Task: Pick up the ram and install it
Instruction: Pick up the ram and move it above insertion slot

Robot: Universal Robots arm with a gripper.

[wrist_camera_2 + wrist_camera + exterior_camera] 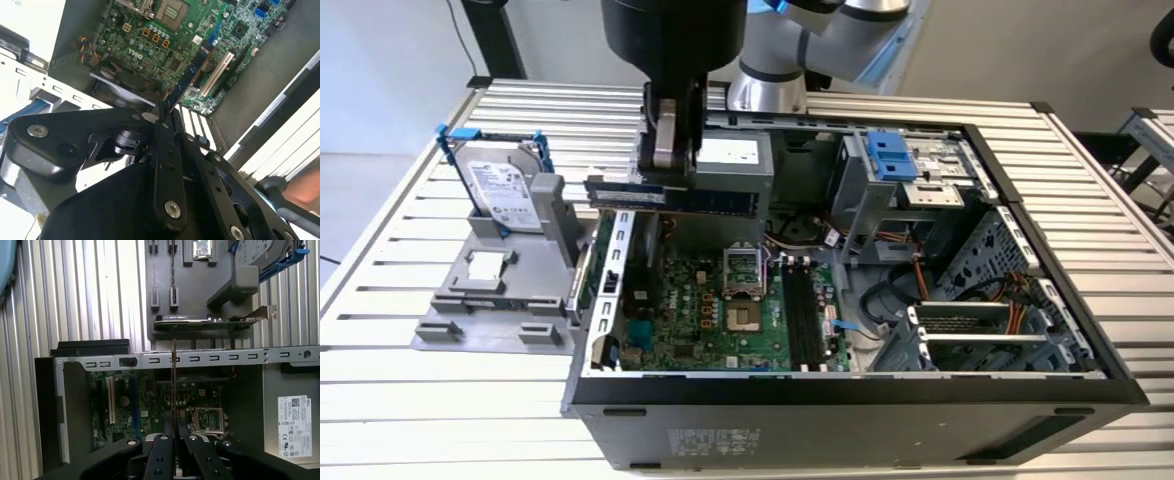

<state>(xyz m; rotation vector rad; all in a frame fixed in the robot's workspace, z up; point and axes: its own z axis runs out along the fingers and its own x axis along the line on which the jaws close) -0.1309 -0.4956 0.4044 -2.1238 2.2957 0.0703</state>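
Gripper (670, 180) clamped on the ram (720, 201), holding it level and clear above the motherboard (707, 310) in the open computer case (854, 390) on the worktop (454, 400).

white label (293, 426) — print illegible | hard drive (500, 192) sticker — illegible

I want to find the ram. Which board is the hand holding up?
The thin dark ram stick, pinched in the hand above the open case. The big green motherboard lies flat inside it.
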